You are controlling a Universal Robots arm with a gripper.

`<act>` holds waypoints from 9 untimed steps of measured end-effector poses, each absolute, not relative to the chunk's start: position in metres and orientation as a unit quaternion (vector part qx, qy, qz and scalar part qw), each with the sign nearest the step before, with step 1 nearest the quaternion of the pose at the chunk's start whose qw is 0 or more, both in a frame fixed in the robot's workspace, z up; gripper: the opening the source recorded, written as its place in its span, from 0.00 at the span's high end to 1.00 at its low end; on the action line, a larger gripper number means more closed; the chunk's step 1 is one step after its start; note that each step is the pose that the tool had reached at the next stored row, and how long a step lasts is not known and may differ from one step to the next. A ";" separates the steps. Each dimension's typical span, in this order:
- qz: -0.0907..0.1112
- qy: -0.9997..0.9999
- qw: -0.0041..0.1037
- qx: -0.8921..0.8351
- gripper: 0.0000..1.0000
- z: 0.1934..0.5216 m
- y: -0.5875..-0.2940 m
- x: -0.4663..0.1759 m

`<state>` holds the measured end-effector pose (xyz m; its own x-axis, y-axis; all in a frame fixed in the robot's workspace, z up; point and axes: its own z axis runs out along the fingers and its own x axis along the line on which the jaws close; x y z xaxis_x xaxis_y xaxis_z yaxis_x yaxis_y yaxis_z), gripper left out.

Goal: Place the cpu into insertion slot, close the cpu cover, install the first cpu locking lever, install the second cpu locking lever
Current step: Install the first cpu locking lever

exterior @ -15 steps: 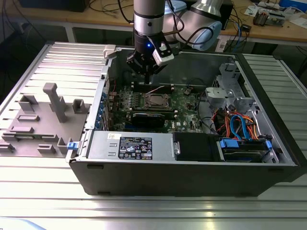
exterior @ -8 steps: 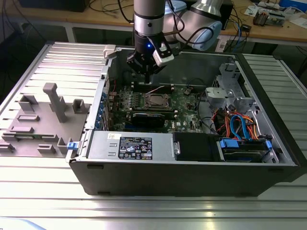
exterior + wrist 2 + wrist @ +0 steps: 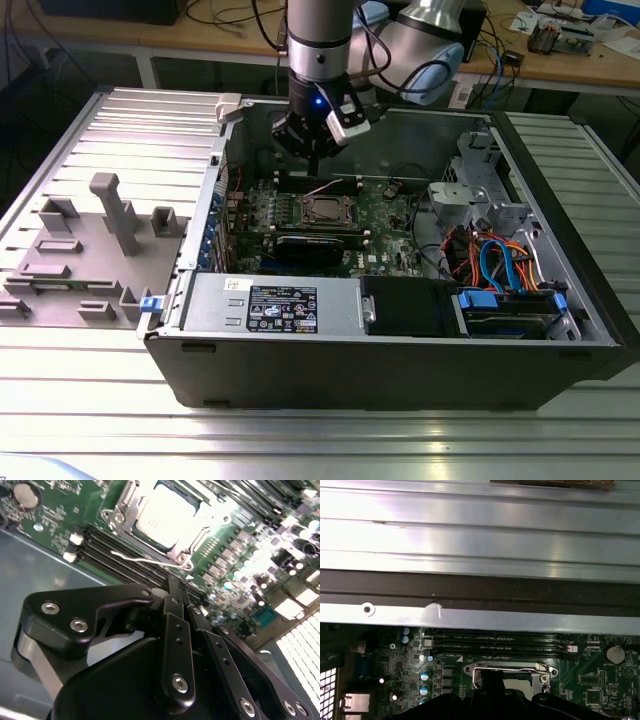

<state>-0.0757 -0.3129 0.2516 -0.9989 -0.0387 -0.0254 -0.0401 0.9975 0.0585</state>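
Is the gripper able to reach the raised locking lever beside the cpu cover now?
Probably yes: the gripper hangs just above the raised locking lever beside the cpu cover, with nothing between them.

the arm (image 3: 318, 35) is a grey metal tube with a darker grey band near its lower end, and a pale silver-blue joint housing sits to the exterior view's right of it. a small blue light glows on the black wrist block, beside a white-edged box. the gripper (image 3: 184, 587) is matt black, with thin flat finger links, rounded black knuckle plates and bright silver screw heads.
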 end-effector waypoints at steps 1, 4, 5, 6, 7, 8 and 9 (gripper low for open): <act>0.030 0.999 0.012 -0.017 0.89 0.250 -0.313 -0.074; 0.031 0.999 0.012 -0.009 0.89 0.246 -0.313 -0.072; 0.033 0.999 0.013 -0.007 0.89 0.245 -0.313 -0.071; 0.033 0.999 0.012 -0.006 0.89 0.244 -0.313 -0.070; 0.033 0.999 0.013 -0.006 0.89 0.241 -0.313 -0.065; 0.033 0.999 0.013 -0.006 0.89 0.240 -0.313 -0.063; 0.033 0.999 0.013 -0.006 0.89 0.239 -0.312 -0.063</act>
<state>-0.0626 -0.3124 0.2390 -0.9996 -0.0113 -0.0255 -0.0130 0.9977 0.0663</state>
